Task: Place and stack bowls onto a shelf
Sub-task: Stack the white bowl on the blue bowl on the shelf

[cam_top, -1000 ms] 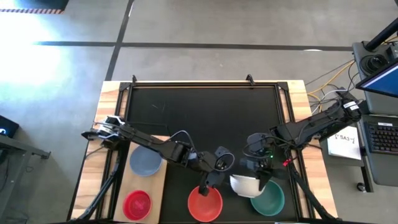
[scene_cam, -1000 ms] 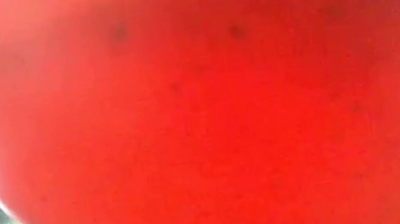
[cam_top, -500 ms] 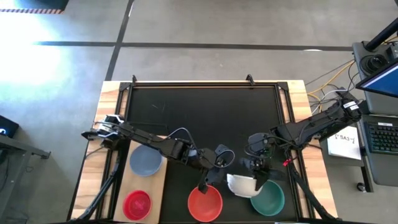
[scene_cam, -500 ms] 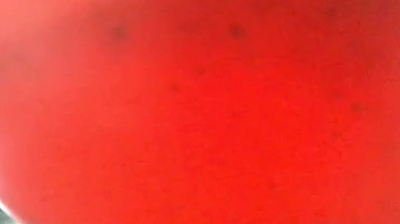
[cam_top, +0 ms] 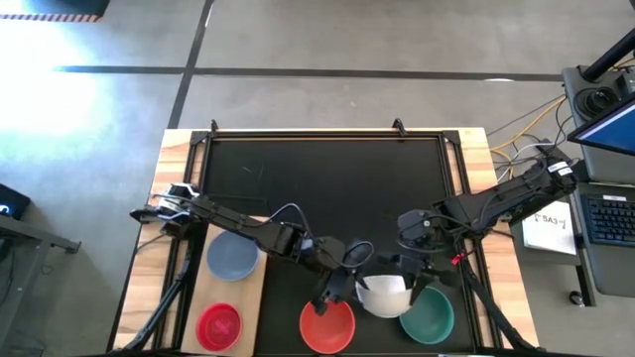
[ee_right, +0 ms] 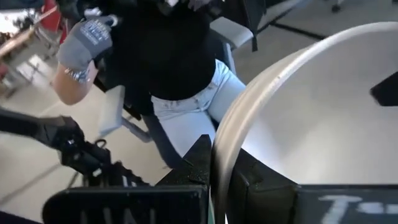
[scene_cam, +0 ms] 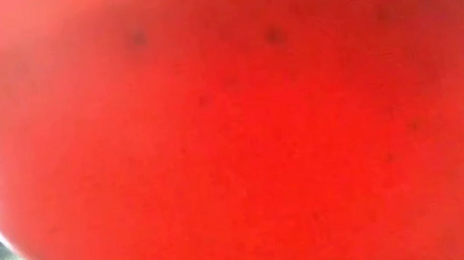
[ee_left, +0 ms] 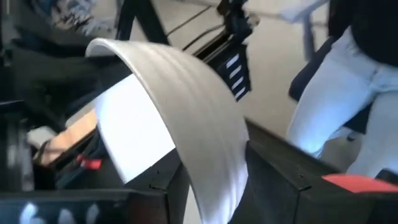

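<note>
the black tabletop (cam_top: 327, 188) is bare across its whole far half, so all the open room lies beyond the arms; everything is crowded along the near edge. the shelf (cam_top: 230, 297), a light wooden board, sits at the near left corner, its near end running out of the high view.

the teal bowl (cam_top: 433, 315) stands near the tabletop's near right edge, and the red bowl (cam_top: 327, 323) stands at the near edge in the middle, close to the shelf's right side. on the shelf the blue-grey bowl (cam_top: 232, 257) is at the far end and the magenta bowl (cam_top: 219, 323) at the near end, apart from each other.

the white bowl (cam_top: 385, 294) hangs between the red and teal bowls, overlapping the teal bowl's left rim from above. the right gripper (cam_top: 415, 283) is clamped on its rim at the right side; the right wrist view shows the rim (ee_right: 225, 149) pinched between the dark fingers (ee_right: 193, 165). the left gripper (cam_top: 349, 285) meets the same bowl's left side, its jaws fairly wide either side of the wall (ee_left: 205, 118), as the left wrist view shows; whether they press it i cannot tell.

the low view is filled by the red bowl's wall (scene_cam: 232, 130), with a sliver of tabletop at its lower left. only the wrist views show a seated person (ee_right: 168, 62) beyond the tabletop.
</note>
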You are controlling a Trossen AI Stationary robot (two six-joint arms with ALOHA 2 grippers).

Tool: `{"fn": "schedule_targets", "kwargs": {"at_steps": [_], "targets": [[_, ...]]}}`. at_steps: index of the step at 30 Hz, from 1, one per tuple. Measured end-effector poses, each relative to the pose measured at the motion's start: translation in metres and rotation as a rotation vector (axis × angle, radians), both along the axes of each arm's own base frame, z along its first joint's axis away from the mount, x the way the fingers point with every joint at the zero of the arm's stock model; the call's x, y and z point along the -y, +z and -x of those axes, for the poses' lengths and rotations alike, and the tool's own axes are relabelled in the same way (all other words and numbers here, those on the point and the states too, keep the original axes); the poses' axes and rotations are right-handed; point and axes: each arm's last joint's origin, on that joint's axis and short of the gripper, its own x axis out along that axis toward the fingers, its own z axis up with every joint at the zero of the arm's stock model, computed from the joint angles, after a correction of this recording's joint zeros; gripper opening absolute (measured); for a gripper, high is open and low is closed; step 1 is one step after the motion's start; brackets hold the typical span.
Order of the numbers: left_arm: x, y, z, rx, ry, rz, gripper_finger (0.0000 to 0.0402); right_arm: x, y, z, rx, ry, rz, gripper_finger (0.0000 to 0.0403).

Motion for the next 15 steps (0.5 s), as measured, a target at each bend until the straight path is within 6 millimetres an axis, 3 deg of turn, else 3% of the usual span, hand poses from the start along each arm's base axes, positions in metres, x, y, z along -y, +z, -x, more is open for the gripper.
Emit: {"fn": "schedule_targets", "kwargs": {"at_steps": [5, 11, 15], "targets": [[0.003, 0.002, -0.002, 0.036, -0.064, 0.036, 0.0090, 0.000, 0.004, 0.000, 0.095, 0.030, 0.015, 0.0009], [0.003, -0.008, -0.006, 0.001, -0.095, 0.063, 0.0019, 0.000, 0.005, -0.001, 0.084, 0.017, 0.010, 0.0012], [0.002, -0.012, -0.008, -0.007, -0.102, 0.070, 0.0007, 0.000, 0.006, -0.002, 0.066, -0.003, 0.003, 0.0034]]}}
